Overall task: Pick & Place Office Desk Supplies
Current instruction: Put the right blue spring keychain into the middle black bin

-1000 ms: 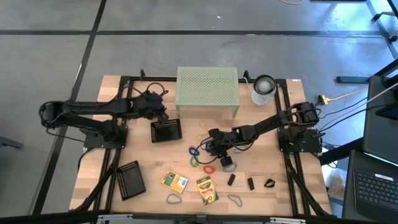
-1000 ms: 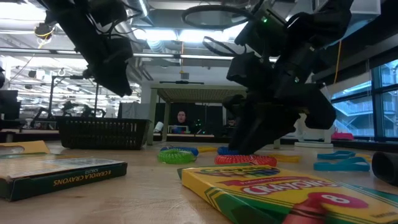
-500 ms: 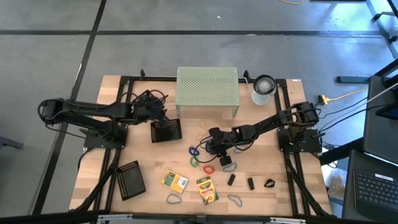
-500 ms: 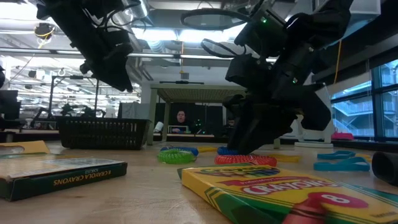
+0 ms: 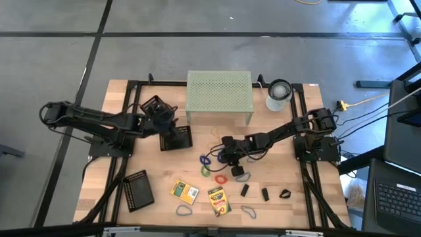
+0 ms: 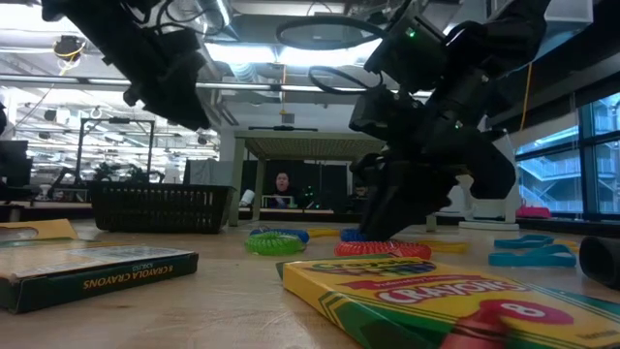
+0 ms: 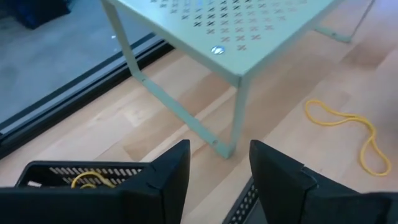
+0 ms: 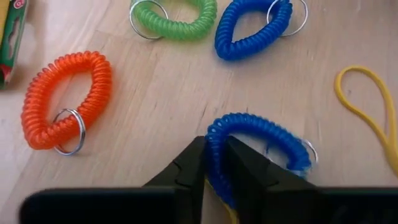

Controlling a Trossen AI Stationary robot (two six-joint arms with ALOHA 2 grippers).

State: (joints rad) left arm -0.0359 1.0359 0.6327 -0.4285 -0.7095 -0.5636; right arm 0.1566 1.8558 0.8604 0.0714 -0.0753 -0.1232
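Note:
My right gripper [image 5: 227, 156] is at the table's middle, shut on a blue coil loop [image 8: 261, 134]. Around it lie an orange coil [image 8: 62, 99], a green coil [image 8: 177, 14], a second blue coil [image 8: 252, 28] and a yellow rubber band [image 8: 367, 118]. Two crayon boxes [image 5: 185, 191] [image 5: 219, 201] and black clips [image 5: 245, 189] [image 5: 265, 194] lie flat toward the near edge. My left gripper [image 7: 217, 165] is open and hovers over a black mesh tray [image 5: 175, 138], which holds a yellow band [image 7: 87, 179]. My right gripper pinches the blue coil loop's near side [image 8: 214, 155] between its two fingers, coming from above and slanting down. The coil's far side with its key ring [image 8: 306, 149] stays low by the table top. It is not lifted clear.
The pale green perforated riser [image 5: 220, 92] stands at the far edge, with a white-grey cylinder [image 5: 279, 94] to its right. A second mesh tray [image 5: 138, 190] sits near left. Blue-grey loops [image 5: 183, 210] [image 5: 248, 210] lie at the near edge. Another yellow band [image 7: 345, 124] lies beside the riser.
My left gripper has risen a little above the mesh tray, staying open. The right gripper has kept its hold on the blue coil.

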